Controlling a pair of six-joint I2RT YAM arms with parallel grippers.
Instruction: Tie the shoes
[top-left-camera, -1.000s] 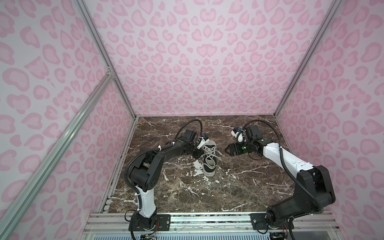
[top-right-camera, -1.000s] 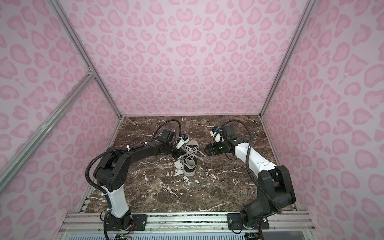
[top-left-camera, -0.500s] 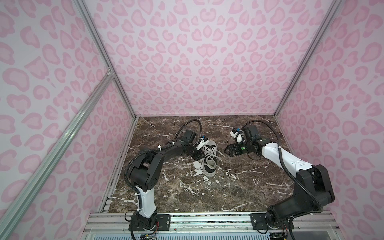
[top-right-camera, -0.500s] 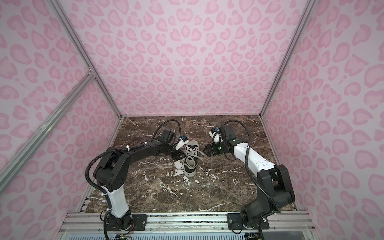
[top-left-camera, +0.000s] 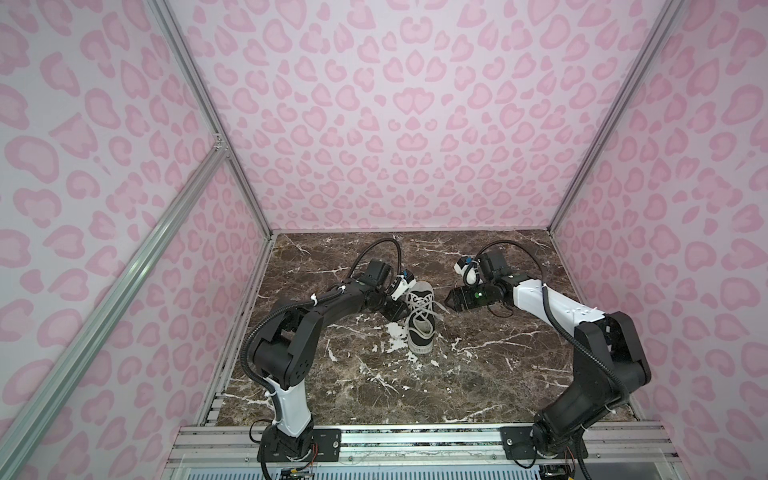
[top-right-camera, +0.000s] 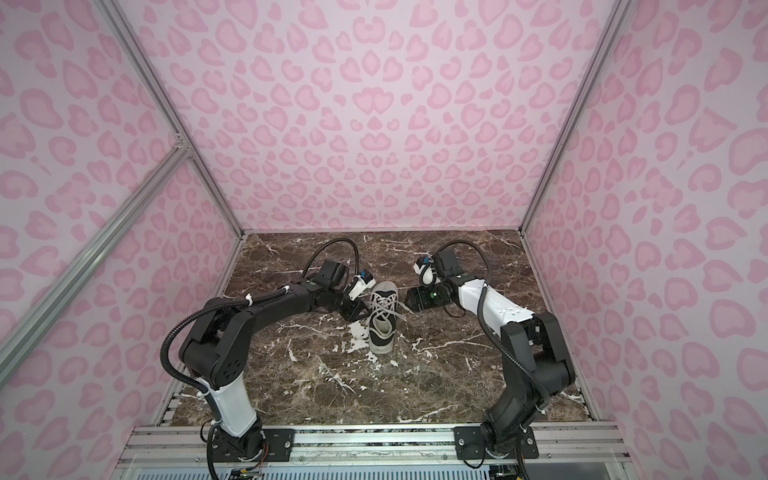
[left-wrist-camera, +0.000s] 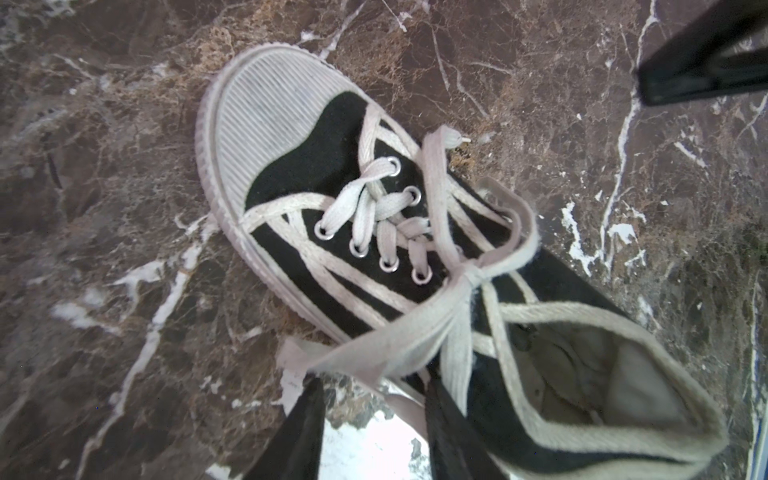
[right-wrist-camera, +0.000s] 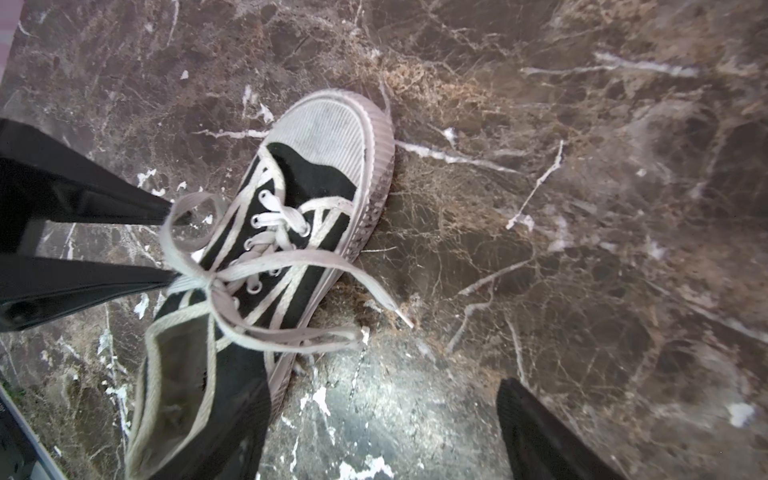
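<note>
The shoe (top-left-camera: 420, 320) (top-right-camera: 383, 320) is a black sneaker with a white toe cap (left-wrist-camera: 270, 108), and it stands on the marble with its toe to the far wall. Its off-white laces are knotted in a bow (left-wrist-camera: 469, 274) (right-wrist-camera: 212, 278). My left gripper (left-wrist-camera: 374, 399) (top-left-camera: 400, 311) is open beside the shoe's left flank, and one bow loop (left-wrist-camera: 374, 349) lies across its fingertips. On the other flank my right gripper (right-wrist-camera: 386, 415) (top-left-camera: 451, 299) is wide open over bare marble. One of its fingers (right-wrist-camera: 237, 424) lies by the heel.
The brown marble floor (top-left-camera: 374, 386) is closed in by pink patterned walls (top-left-camera: 395, 124) on three sides. An aluminium rail (top-left-camera: 415, 436) at the near edge carries both arm bases. A loose lace end (right-wrist-camera: 399, 311) trails on the marble beside the shoe.
My left gripper has gone from shut to open, and the lace loop rests loose across its tips. The right gripper's jaws have narrowed slightly. Both arms and the shoe have barely moved.
</note>
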